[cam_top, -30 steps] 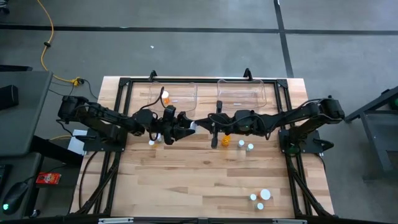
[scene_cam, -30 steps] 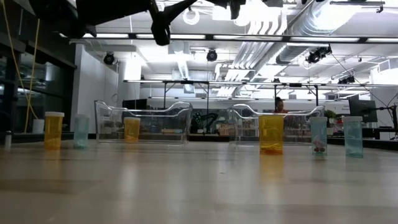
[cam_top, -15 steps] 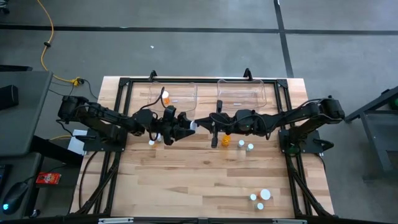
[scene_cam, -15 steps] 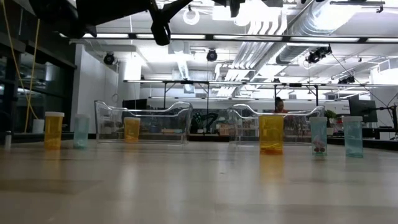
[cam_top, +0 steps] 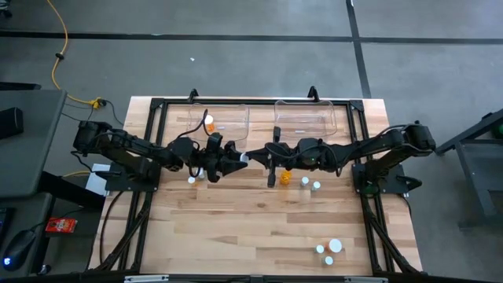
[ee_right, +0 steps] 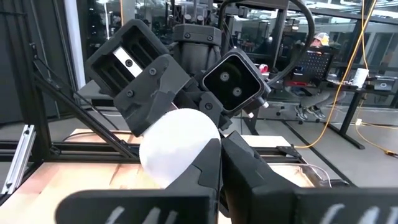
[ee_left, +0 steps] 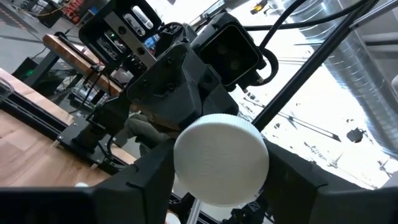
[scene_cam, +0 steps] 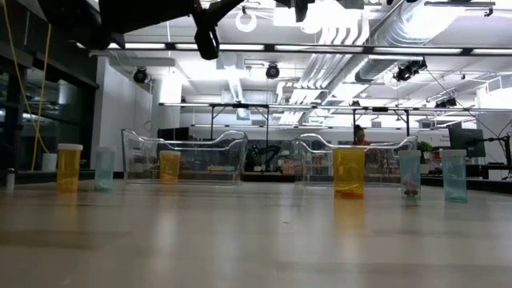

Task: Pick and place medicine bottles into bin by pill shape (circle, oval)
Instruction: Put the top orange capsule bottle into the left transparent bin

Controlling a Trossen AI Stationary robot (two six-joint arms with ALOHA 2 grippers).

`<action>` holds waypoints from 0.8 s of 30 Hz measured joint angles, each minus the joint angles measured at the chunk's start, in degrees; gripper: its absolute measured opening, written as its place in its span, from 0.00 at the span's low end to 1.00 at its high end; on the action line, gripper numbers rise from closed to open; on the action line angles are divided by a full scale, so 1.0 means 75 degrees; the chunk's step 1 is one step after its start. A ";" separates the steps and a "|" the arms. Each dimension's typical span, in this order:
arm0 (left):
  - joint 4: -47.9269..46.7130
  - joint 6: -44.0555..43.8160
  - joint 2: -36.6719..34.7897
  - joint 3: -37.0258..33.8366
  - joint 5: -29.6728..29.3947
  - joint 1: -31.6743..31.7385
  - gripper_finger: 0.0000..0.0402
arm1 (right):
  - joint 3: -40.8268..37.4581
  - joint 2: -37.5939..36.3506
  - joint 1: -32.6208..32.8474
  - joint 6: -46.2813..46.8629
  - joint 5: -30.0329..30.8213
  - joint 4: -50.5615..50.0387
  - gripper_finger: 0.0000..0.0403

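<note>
My two grippers meet nose to nose above the middle of the table. My left gripper is shut on a small medicine bottle whose round white cap shows between its fingers in the left wrist view. My right gripper faces it from the table's right, with its fingers shut right in front of the bottle's white round face; I cannot tell whether they touch it. Two clear bins stand at the far edge: the left bin holds an orange bottle, and the right bin is. My left gripper pinches the bottle at its round white cap between its two fingers, which stand on opposite sides of the cap's rim. The fingers come in level from the table's left. The bottle is lifted well clear of the table; its body is hidden behind the cap.
Two bottles stand under my left gripper. An orange one and two white-capped ones stand under my right. Three more stand at the near right. In the low view the bottles stand upright before the bins.
</note>
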 joint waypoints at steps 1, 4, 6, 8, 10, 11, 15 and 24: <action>0.0000 0.0000 0.0000 0.0000 0.0000 0.0000 0.49 | 0.0000 0.0000 0.0000 0.0000 0.0012 -0.0002 0.00; -0.0003 0.0008 0.0000 -0.0003 -0.0007 0.0000 0.49 | 0.0000 -0.0031 0.0009 0.0054 0.0242 -0.0068 0.00; 0.0013 0.0061 -0.0003 0.0000 -0.0021 0.0003 0.49 | 0.0000 -0.0138 0.0006 0.0055 0.0297 -0.0231 0.03; 0.0038 0.0070 -0.0003 -0.0003 0.0006 0.0001 0.49 | -0.0003 -0.0311 0.0002 0.0077 0.0378 -0.0444 0.09; 0.0032 0.0131 -0.0003 -0.0003 0.0074 0.0007 0.49 | -0.0003 -0.0522 -0.0002 0.0147 0.0391 -0.0671 0.18; 0.0033 0.0178 -0.0003 0.0000 0.0102 0.0014 0.49 | -0.0003 -0.0631 -0.0003 0.0197 0.0445 -0.0805 0.23; -0.0020 0.0439 -0.0037 -0.0003 0.0352 0.0177 0.49 | 0.0000 -0.1159 0.0017 0.0196 0.1007 -0.2217 0.45; -0.1385 0.0933 -0.0047 -0.0009 0.0775 0.0373 0.49 | 0.0000 -0.1995 0.0017 0.3138 0.1273 -0.8280 0.54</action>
